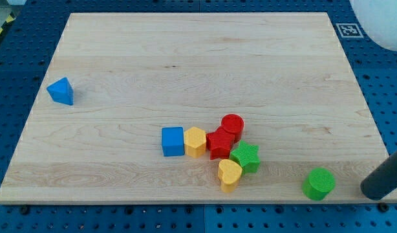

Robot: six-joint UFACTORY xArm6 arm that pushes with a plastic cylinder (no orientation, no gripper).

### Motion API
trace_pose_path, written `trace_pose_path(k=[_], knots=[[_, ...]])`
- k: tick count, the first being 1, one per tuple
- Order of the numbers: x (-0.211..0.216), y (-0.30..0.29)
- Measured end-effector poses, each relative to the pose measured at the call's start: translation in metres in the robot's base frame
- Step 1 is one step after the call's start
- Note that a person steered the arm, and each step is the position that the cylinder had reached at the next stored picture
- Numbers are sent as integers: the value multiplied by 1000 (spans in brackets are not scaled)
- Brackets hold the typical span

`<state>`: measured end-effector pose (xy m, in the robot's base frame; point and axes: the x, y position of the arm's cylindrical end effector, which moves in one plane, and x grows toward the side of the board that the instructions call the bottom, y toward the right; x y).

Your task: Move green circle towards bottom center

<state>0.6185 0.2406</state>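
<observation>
The green circle (319,184) is a short green cylinder lying near the board's bottom right corner. My tip (373,191) is the lower end of the dark rod that comes in from the view's right edge. It sits to the right of the green circle, a short gap away, just inside the wooden board's right edge. It touches no block.
A cluster lies at bottom centre: blue cube (173,141), yellow hexagon (195,142), red star (219,143), red circle (232,125), green star (246,157), yellow heart (229,174). A blue triangle (61,91) sits at the left. The wooden board (198,58) rests on a blue perforated table.
</observation>
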Motion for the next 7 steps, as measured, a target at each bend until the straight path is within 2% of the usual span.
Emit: trace_pose_path(k=[3, 7], knots=[[0, -21], [-1, -91]])
